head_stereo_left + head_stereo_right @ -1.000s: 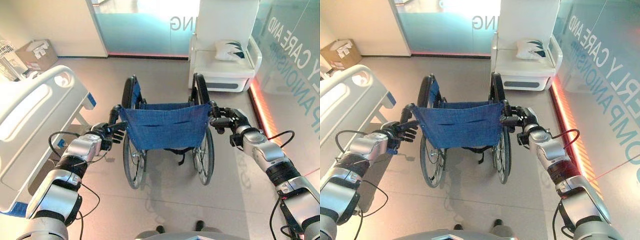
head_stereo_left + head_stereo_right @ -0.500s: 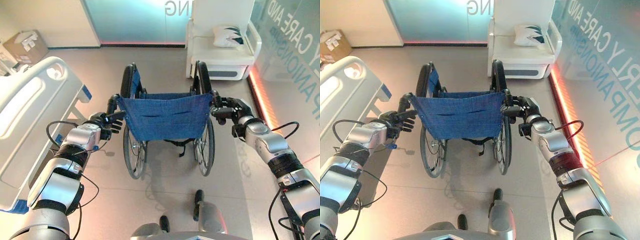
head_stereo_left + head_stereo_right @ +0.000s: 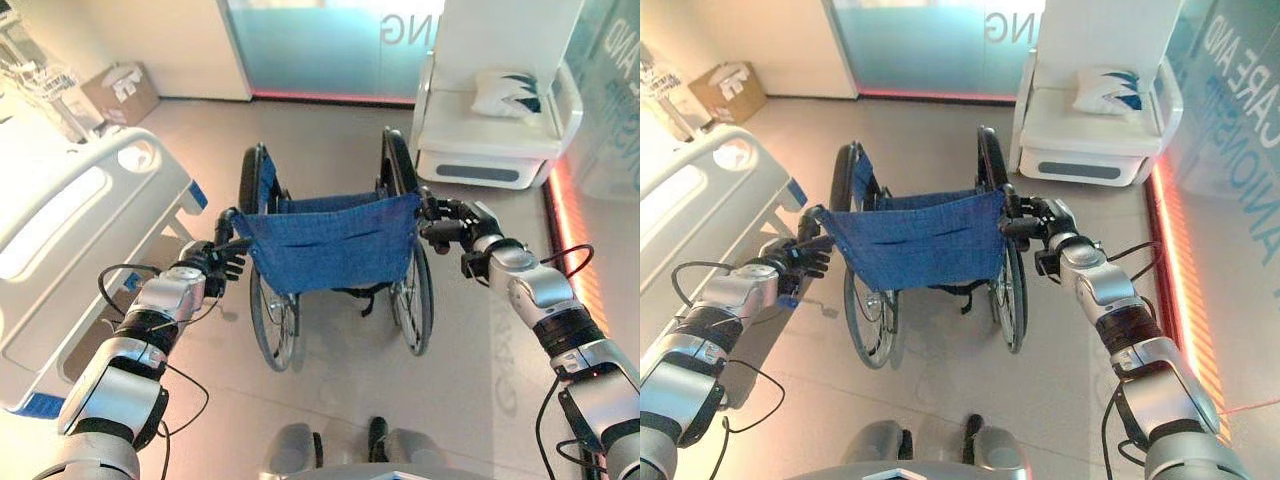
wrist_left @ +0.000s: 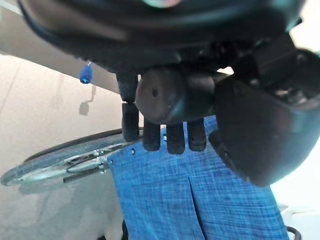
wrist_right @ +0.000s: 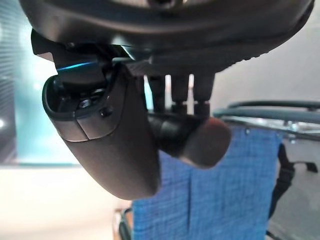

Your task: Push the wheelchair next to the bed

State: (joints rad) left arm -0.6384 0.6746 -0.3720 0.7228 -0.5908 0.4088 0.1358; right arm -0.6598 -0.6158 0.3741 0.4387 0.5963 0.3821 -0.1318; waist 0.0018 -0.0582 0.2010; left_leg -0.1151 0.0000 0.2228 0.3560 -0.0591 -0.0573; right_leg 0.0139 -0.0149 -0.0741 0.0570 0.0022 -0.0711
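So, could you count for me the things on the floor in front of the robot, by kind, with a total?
Wheelchair: 1, both push handles held, by the left hand and the right hand
Bed: 1
White armchair: 1
Cushion: 1, on the armchair
Cardboard box: 1
White stand: 1
Total: 6

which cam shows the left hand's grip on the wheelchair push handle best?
Left wrist view: the left hand curls its fingers round the black rubber push handle above the blue fabric backrest. Both eye views show that grip small and side-on; the right wrist view shows the backrest.
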